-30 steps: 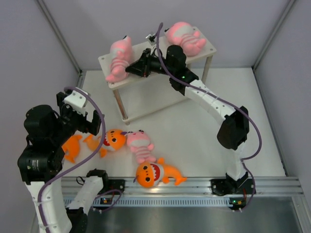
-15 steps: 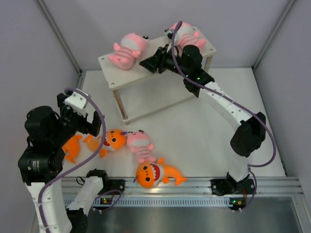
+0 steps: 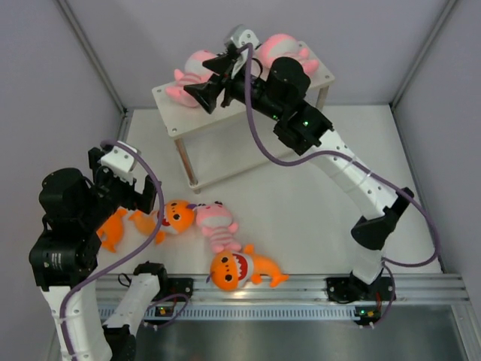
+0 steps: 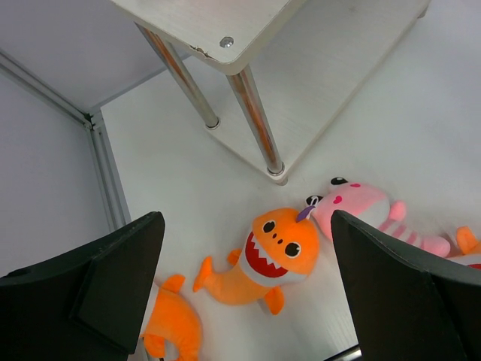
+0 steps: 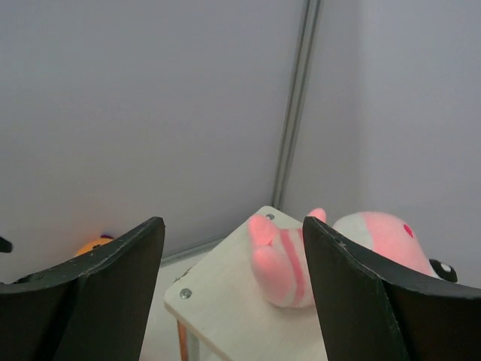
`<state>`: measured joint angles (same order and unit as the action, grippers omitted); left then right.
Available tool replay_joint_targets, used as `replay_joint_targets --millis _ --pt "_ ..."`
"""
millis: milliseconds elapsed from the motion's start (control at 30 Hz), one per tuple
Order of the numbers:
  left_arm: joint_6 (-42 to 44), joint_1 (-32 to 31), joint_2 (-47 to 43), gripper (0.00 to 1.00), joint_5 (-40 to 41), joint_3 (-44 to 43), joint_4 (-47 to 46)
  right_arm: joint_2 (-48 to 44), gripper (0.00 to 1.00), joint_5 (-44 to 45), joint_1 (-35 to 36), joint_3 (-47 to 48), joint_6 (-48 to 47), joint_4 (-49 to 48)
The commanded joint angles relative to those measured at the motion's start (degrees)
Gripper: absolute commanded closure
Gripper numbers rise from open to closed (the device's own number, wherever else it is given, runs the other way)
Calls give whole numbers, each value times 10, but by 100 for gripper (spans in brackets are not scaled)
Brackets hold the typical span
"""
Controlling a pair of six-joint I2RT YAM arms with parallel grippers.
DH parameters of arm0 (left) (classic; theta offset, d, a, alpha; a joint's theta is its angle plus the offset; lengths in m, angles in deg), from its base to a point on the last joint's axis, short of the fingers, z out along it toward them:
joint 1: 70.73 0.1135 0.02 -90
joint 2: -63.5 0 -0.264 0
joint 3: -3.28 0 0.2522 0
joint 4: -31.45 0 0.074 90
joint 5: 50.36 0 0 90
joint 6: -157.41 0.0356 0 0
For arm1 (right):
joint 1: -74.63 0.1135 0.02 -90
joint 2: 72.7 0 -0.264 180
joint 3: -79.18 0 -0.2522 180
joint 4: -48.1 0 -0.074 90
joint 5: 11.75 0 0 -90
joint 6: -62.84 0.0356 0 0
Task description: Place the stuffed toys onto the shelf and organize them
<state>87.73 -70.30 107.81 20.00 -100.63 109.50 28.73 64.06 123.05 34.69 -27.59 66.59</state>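
The pale wood shelf [image 3: 189,118] stands at the back with two pink stuffed toys on top: one at the left end [image 3: 183,78], one at the right end [image 3: 289,50]. My right gripper [image 3: 206,81] hovers open just above the left one, holding nothing. In the right wrist view that toy [image 5: 285,263] lies on the shelf top [image 5: 225,304] beyond my open right gripper [image 5: 233,229]. My left gripper [image 3: 124,182] hangs open over the floor toys. In the left wrist view an orange shark [image 4: 282,252] lies below the open left gripper [image 4: 244,226].
On the floor lie three orange sharks [image 3: 176,216] [image 3: 111,228] [image 3: 240,269] and a pink toy [image 3: 216,224]. The left wrist view shows the pink toy [image 4: 368,214], a second shark [image 4: 169,331] and the shelf's metal legs [image 4: 255,124]. Walls enclose three sides.
My right gripper turned the pink toy on the shelf's left end, rose off it and opened. The left arm has barely moved.
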Motion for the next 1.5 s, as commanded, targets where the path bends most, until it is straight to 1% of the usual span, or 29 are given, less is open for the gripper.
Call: replay_joint_targets --millis 0,67,233,300,333,367,433,467,567,633,667,733,767,867,933,967,1067,1133,1233,1267,1300,1467 --pt "6 -1 -9 1 7 10 -13 88 25 26 14 81 -84 84" --pt "6 -2 -10 1 5 16 -14 110 25 38 21 115 -105 96" --pt "4 -1 -9 1 5 24 -13 144 27 79 22 120 -122 85" --pt "3 -1 -6 1 4 26 -13 149 31 103 23 118 -123 81" --pt "1 -1 -7 1 3 29 -14 149 34 106 22 115 -126 78" --pt "1 -1 -6 1 1 30 -13 148 48 106 22 104 -125 66" --pt "0 -1 -8 1 -4 30 -13 132 60 100 20 82 -119 47" --pt "0 -1 -9 1 -6 30 -13 124 71 98 18 55 -117 36" --pt "2 -1 -11 1 -5 30 -12 89 85 95 8 3 -116 2" --pt "4 -1 -11 1 -5 31 -12 63 89 79 3 -15 -129 2" --pt "4 -1 -11 1 -5 31 -13 47 90 66 -4 -30 -137 8" --pt "5 -1 -11 1 -4 32 -13 29 91 15 -15 -45 -163 31" --pt "5 -1 -12 1 -7 32 -12 12 91 -37 -30 -61 -169 39" --pt "7 -1 -14 2 -7 34 -12 -4 90 -111 -76 -60 -186 100" --pt "8 -1 -15 1 -8 36 -12 -6 88 -130 -98 -53 -214 136" --pt "7 -1 -15 1 -8 37 -13 -9 86 -151 -117 -47 -226 174" --pt "9 -1 -16 1 -5 38 -12 -16 83 -171 -148 -53 -256 211" --pt "9 -1 -16 1 -5 38 -13 -19 82 -197 -167 -63 -249 209" --pt "10 -1 -16 1 -7 38 -13 -26 75 -236 -205 -85 -243 187" --pt "10 -1 -17 1 -7 38 -13 -25 70 -251 -210 -89 -245 186" --pt "11 -1 -16 2 -7 38 -13 -23 69 -280 -214 -86 -244 187" --pt "13 -1 -20 1 -2 41 -12 -11 69 -369 -243 -65 -242 198"
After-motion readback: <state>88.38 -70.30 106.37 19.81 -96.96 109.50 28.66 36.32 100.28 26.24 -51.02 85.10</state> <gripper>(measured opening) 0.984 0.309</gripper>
